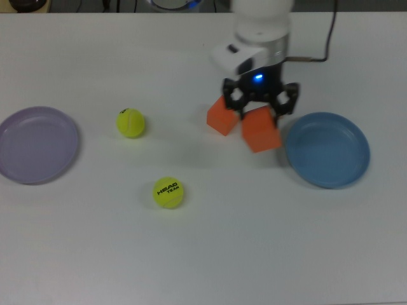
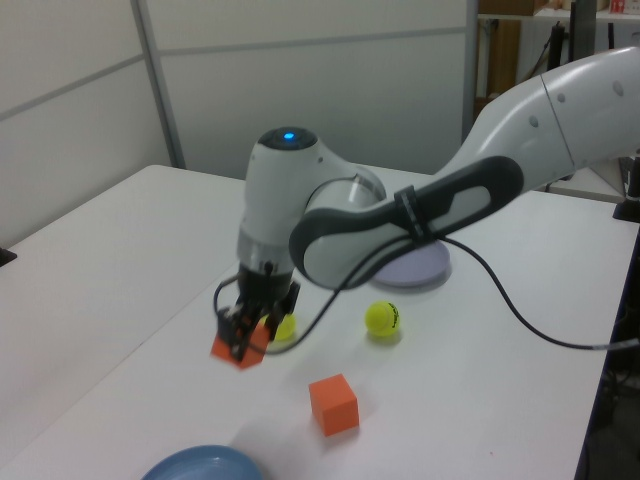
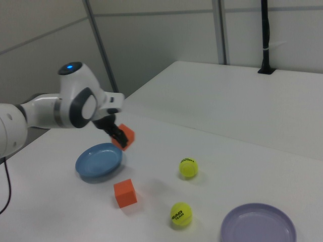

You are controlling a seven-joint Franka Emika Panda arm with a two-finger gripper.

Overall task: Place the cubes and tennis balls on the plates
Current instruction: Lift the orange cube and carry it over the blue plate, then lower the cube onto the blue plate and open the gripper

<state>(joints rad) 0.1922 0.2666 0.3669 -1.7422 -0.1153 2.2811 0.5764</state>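
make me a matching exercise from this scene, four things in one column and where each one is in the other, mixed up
Things
1. cube in the gripper
2. other cube
3. HEAD tennis ball
4. blue plate

Places
A. on the table, nearest the top view's bottom edge
B. lifted off the table, beside the blue plate
C. bare, at the top view's right
D. resting on the table, on the top view's left of the held cube

Pairs: 1-B, 2-D, 3-A, 4-C

Taking the round blue plate as landmark in the top view: the held matte orange cube hangs just off its left rim, the second orange cube sits further left on the table, and both fuzzy tennis balls lie well left.
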